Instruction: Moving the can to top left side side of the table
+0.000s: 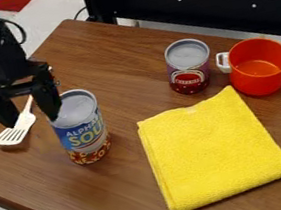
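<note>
1. The soup can (85, 131) stands upright on the table (125, 79), around 9 o'clock from the middle of the view; being nearest the gripper (32, 121), it is probably the can meant. The smaller can (189, 66), at its 2 o'clock, is the other candidate.
2. The step in hand looks like lining up for the grasp. The gripper hangs at the can's 10 o'clock, so it should shift towards 4 o'clock until the can's lid is centred between the fingers.
3. Make that shift with the fingertips above the rim, then lower straight down; a sideways push at this height could tip the can.
4. The can looks wide for this gap, so square the fingers to it and go well down the wall before squeezing.
5. Mind the spatula (15, 130) at the can's 9 o'clock; a low finger could drag it.
6. Once gripped, lift clear and carry towards 12 o'clock, setting down inside the table's far corner, short of the edge.
7. The jaws stand well apart with nothing gripped. The finger on the 3 o'clock side overlaps the can's rim; whether it touches, I cannot tell.
</note>
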`<action>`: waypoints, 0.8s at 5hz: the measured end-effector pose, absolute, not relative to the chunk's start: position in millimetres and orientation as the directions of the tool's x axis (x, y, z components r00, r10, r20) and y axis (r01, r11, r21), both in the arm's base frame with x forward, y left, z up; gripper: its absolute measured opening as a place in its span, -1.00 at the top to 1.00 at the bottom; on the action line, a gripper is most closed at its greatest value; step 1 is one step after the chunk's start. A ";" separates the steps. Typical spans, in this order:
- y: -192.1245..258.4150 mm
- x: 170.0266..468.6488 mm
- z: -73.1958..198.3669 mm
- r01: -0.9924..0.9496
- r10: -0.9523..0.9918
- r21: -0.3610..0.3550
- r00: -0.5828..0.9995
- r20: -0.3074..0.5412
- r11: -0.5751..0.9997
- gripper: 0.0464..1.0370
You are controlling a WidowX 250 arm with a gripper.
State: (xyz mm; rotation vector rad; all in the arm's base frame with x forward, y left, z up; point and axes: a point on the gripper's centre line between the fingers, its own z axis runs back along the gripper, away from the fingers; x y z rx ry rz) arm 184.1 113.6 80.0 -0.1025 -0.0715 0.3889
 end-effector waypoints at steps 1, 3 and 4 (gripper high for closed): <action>96.6 172.9 63.5 -0.366 0.373 -0.100 0.925 0.076 0.925 -0.92; 83.4 171.2 44.5 -0.350 0.356 -0.068 0.921 0.155 0.934 -0.92; 82.6 179.7 32.4 -0.355 0.359 -0.050 0.920 0.160 0.933 -0.92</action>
